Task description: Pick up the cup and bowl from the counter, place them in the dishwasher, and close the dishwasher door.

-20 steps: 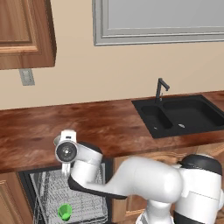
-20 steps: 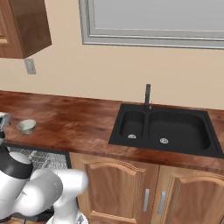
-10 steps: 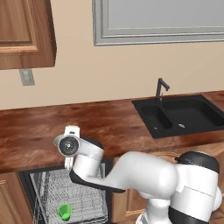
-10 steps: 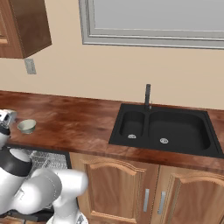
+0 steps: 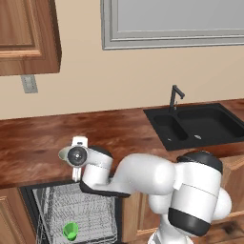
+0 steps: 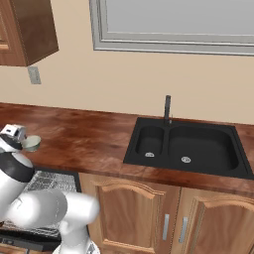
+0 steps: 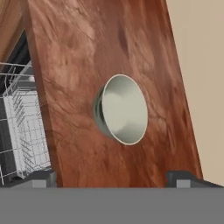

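Gripper [image 7: 113, 177] fingers [image 7: 43, 178] spread wide, holding nothing; bowl [image 7: 120, 109] on counter [image 7: 78, 52] ahead between them, well clear of both tips.

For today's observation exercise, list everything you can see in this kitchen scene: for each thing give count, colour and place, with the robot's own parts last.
Small bright green tapered cup: one, green, in the dishwasher's wire rack.
Small shallow round bowl: one, pale grey-white, on the counter above the dishwasher.
Glossy wood-grain counter: one, reddish-brown, along the wall.
Dishwasher: one, black frame, grey racks, under the counter, open.
Inset sink: one, black, in the counter.
Faucet: one, black, behind the sink.
Wall cabinet: one, brown wood, upper left.
Wall outlet: one, grey, below that cabinet.
Window frame: one, grey, above the sink.
Gripper: one, dark fingertips, open, facing the bowl.
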